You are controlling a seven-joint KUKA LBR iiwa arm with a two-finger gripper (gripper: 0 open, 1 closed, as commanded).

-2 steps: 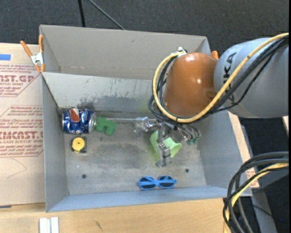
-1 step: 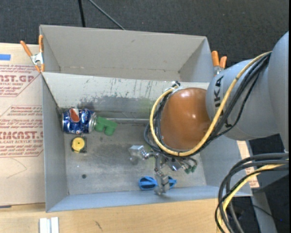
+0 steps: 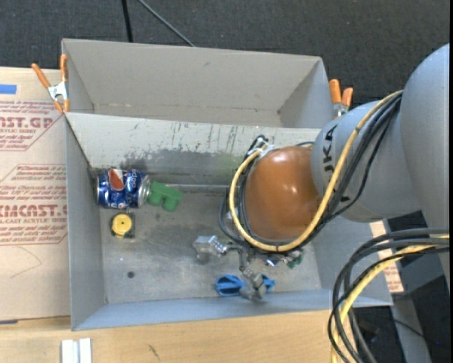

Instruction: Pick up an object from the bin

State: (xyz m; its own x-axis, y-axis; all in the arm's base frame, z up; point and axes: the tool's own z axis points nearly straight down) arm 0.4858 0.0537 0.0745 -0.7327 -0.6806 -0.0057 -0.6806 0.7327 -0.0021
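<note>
The hand sits low at the bottom centre-right of the bin, on a small blue object by the near wall. I cannot tell whether it is spread or pressed together. This looks like the grasp step, with no lift yet. Next it needs a firm pinch on the blue piece, then a straight rise. A grey metal bit lies just left, and the blue soda can, green block and yellow disc lie well apart at the left.

Can at the bin's left — block beside, disc before it.
</note>
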